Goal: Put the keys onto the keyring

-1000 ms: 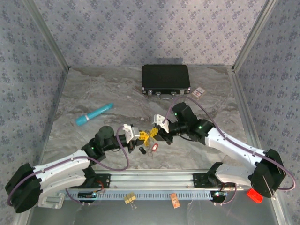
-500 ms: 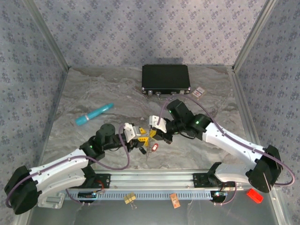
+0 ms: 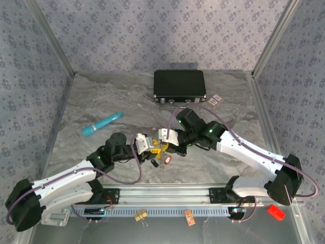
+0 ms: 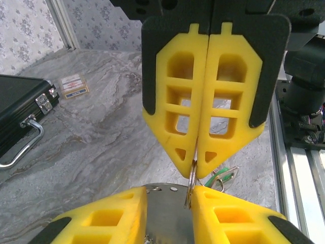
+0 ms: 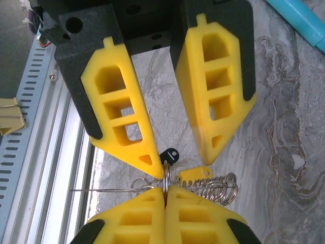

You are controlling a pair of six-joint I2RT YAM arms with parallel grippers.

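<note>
1. My left gripper [image 4: 167,201] stands spread, bottom centre of its view.
2. Ring [image 5: 165,176], lower centre: thin, stiff, probably slippery. My right gripper [image 5: 165,198] pinches its rim.
3. Keys [image 5: 194,174] just right of it: tiny, light. I'd grip the plastic heads.

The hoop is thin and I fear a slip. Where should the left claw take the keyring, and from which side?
Take the free arc of the keyring that juts past the tips of the shut right claw. Come head-on, opposite that claw: the hoop stands edge-on there, so the open left claw can probably close on its two flat faces.
</note>
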